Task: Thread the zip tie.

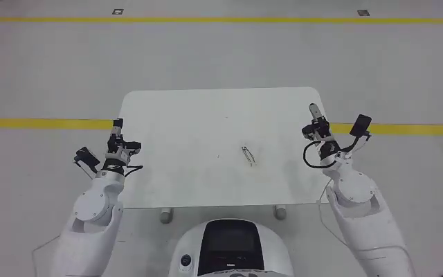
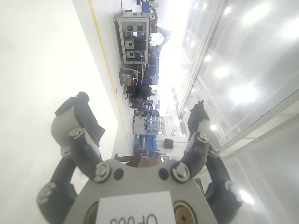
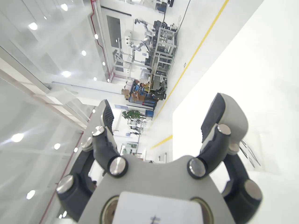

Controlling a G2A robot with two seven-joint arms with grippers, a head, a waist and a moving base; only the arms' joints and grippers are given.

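A thin zip tie (image 1: 248,154) lies on the white table (image 1: 194,138), a little right of its middle; part of it shows past a finger in the right wrist view as the zip tie (image 3: 251,156). My left gripper (image 1: 118,124) is held at the table's left edge, fingers pointing away, open and empty; in its own view the left gripper (image 2: 140,103) has wide-spread jaws. My right gripper (image 1: 315,111) is held at the table's right edge, likewise open and empty, seen close as the right gripper (image 3: 163,108). Both are well apart from the tie.
The table has rounded corners and stands on a pale floor with a yellow line (image 1: 55,123) running behind it. Distant workbenches and machinery (image 2: 137,47) fill the room behind.
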